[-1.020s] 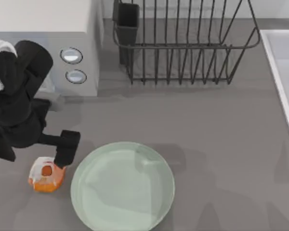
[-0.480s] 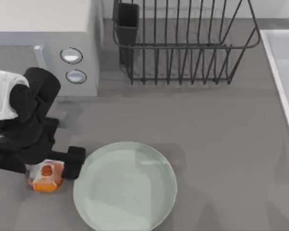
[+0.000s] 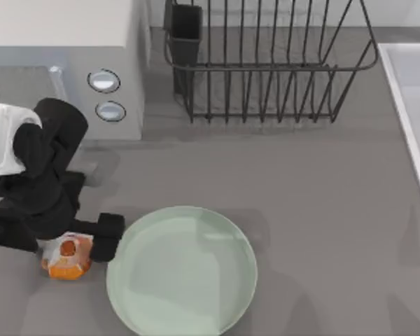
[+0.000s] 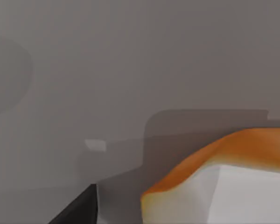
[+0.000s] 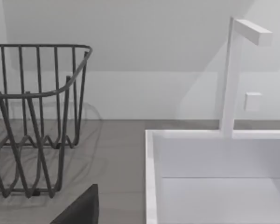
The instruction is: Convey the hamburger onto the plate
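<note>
The large round pale green glossy plate (image 3: pixel 182 273) was cut off by the top view's lower edge. The small orange, white-topped hamburger (image 3: pixel 67 256) lay partly hidden between the left gripper's black fingers (image 3: pixel 109 236); the left wrist view's edge cropped it too (image 4: pixel 224 182).

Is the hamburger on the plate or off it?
Off. The hamburger sits on the table left of the plate, between the left gripper's fingers.
</note>
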{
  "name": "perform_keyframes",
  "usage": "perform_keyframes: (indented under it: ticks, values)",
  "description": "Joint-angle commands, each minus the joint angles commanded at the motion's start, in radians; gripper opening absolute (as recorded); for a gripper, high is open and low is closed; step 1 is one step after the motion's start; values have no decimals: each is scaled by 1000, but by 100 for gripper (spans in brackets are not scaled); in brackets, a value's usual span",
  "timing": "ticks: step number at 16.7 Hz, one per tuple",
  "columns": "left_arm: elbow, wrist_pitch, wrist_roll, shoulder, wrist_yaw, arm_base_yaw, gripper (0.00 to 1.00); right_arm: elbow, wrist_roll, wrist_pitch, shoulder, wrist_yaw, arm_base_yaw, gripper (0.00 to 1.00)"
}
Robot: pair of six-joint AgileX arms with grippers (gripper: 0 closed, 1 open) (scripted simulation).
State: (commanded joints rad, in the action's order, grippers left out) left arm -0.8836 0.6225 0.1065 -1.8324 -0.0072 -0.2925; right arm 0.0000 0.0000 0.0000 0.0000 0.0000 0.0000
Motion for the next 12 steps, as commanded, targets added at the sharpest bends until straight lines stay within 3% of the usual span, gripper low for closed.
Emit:
perform_keyframes:
  ticks: [10,12]
  values:
    - [0,0,0,0,0,0,2,0,0,0,0,0,0,100]
    - [0,0,0,0,0,0,0,0,0,0,0,0,0,100]
